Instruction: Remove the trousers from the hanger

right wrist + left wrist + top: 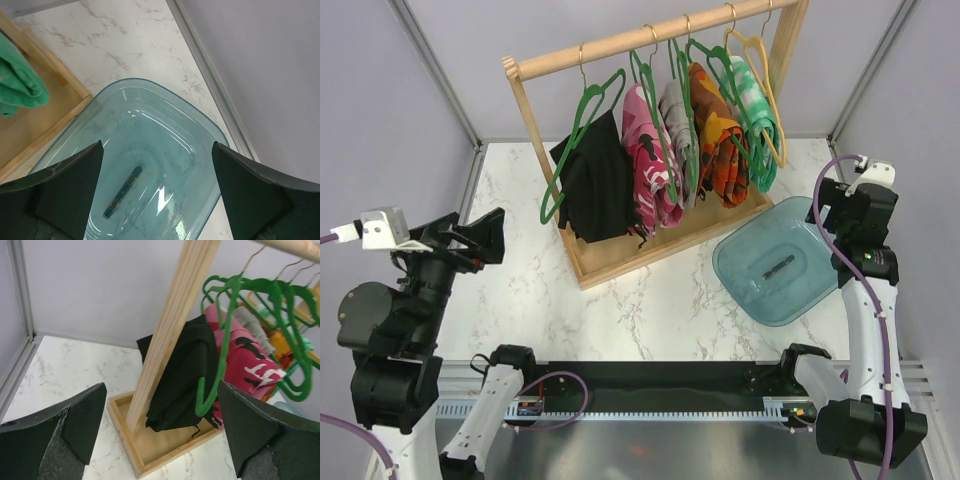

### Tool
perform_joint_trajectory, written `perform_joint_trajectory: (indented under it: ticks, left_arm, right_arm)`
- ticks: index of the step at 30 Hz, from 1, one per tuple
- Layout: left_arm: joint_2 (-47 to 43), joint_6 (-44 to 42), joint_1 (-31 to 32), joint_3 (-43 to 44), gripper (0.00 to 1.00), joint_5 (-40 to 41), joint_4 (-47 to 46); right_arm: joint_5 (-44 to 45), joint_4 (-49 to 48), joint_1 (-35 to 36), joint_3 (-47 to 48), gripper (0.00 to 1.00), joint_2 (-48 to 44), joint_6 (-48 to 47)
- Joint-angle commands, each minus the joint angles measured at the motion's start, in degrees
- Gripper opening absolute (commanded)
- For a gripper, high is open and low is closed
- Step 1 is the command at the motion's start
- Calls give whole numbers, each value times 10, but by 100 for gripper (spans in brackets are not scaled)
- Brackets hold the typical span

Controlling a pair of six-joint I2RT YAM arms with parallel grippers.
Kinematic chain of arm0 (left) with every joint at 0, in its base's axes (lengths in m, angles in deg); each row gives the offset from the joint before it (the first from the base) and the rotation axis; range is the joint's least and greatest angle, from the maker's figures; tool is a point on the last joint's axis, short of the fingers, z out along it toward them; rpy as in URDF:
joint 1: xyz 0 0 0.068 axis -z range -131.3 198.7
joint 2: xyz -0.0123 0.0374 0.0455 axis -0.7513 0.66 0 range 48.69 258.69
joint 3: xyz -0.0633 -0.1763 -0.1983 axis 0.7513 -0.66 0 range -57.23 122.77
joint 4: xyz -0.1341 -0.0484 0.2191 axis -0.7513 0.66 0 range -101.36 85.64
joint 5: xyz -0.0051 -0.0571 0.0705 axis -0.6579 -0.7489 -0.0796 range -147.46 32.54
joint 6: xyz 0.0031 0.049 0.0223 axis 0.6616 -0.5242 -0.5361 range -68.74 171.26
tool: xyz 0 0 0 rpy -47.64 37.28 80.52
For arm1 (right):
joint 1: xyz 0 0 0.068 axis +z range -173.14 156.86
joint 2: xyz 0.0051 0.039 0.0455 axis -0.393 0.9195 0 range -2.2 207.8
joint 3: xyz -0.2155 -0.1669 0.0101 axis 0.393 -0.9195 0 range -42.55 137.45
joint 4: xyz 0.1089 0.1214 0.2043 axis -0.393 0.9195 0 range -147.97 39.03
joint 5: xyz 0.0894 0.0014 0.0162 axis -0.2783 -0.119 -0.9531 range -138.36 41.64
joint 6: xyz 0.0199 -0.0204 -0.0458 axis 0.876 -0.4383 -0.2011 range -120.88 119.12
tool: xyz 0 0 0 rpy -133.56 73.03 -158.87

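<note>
- Every pair of trousers hangs on the wooden rack (620,42) at the back of the marble table (520,180). From the left they are the black trousers (595,185), the camouflage trousers (650,165), the grey trousers (677,130), the orange-patterned trousers (720,140) and the green-white trousers (755,110).
- The step in hand looks like the approach, since nothing is gripped or off its hanger.
- The left gripper (480,240) is spread wide and empty. It sits well apart from the rack and faces its end post, with the black trousers behind it.
- The right gripper (156,150) is also spread and empty, hovering over the clear blue tub (730,270) beside the rack.
- The black trousers are the nearest target, draped over the bar of a green hanger (582,120).
- The next move probably means steering the left gripper past the post, closing on the hanging fabric and drawing it off the bar.
- The light hanger may swing or lift off the rail, so the other arm may need to steady it.
</note>
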Motion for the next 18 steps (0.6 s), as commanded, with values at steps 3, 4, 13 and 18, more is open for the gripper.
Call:
perform_joint_trajectory:
  ticks: [3, 4, 13, 18]
  left_arm:
    - [54, 22, -3, 90, 100, -125, 25]
    - [71, 24, -3, 107, 100, -140, 27]
    - [147, 44, -3, 165, 100, -250, 35]
    - [183, 56, -3, 182, 100, -296, 35]
  right_arm:
    - [-93, -11, 0, 29, 98, -37, -49]
    - [-138, -12, 1, 31, 98, -43, -62]
    - [-420, 22, 0, 3, 98, -102, -233]
    - [-501, 64, 0, 4, 98, -91, -259]
